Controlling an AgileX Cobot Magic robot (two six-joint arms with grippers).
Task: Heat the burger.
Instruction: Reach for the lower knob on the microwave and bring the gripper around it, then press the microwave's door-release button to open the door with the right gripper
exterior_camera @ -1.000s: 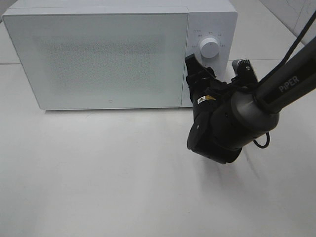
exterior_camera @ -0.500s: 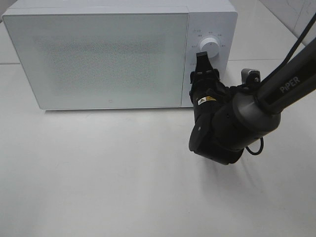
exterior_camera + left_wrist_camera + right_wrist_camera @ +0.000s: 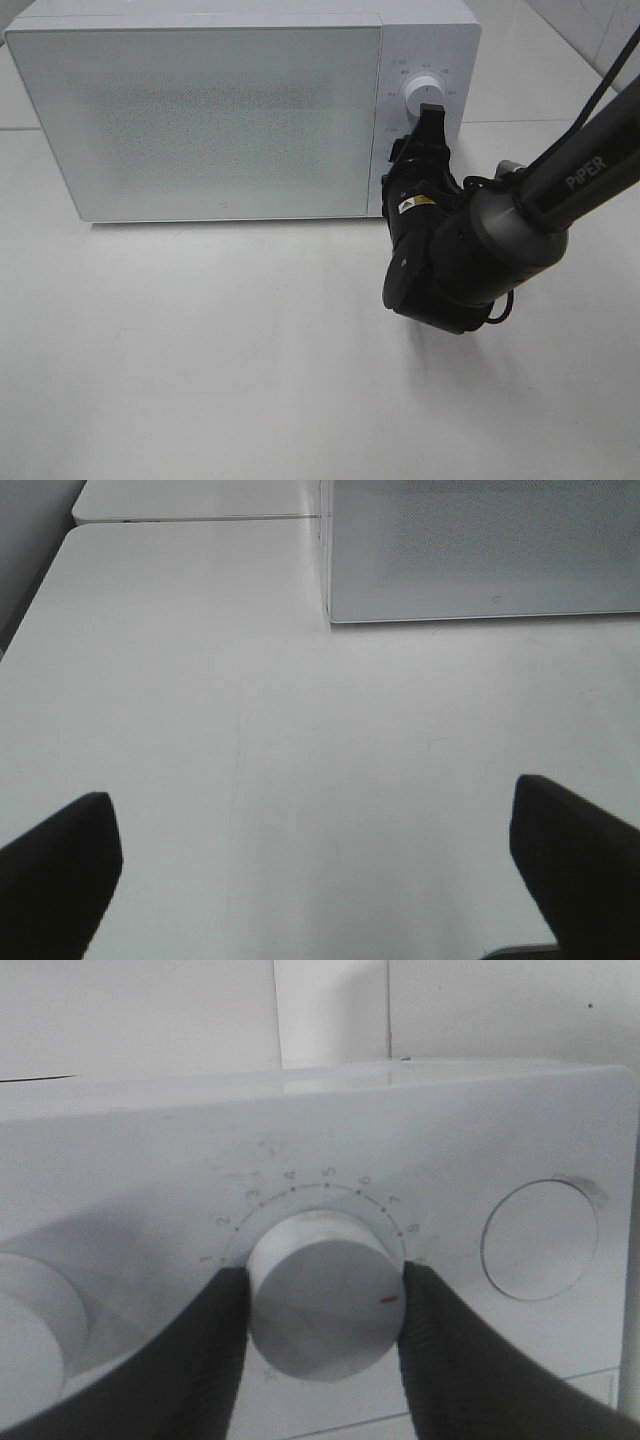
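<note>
The burger is out of view; the white microwave (image 3: 200,120) has its door closed. My right gripper (image 3: 422,150) is at the microwave's control panel, below the upper dial (image 3: 425,95). In the right wrist view, the gripper (image 3: 325,1305) has its two dark fingers (image 3: 200,1360) pressed on either side of a white numbered timer knob (image 3: 320,1295) with a red mark. My left gripper (image 3: 320,870) is open and empty over the bare table, and it does not show in the exterior view.
The microwave's lower corner shows in the left wrist view (image 3: 480,550). A round button (image 3: 540,1240) and part of another dial (image 3: 30,1330) flank the held knob. The white table (image 3: 200,350) spreads in front of the microwave.
My right gripper has rolled at the control panel. Its visible finger swung right towards the dials and the wide-spread fingers closed in on the timer knob.
</note>
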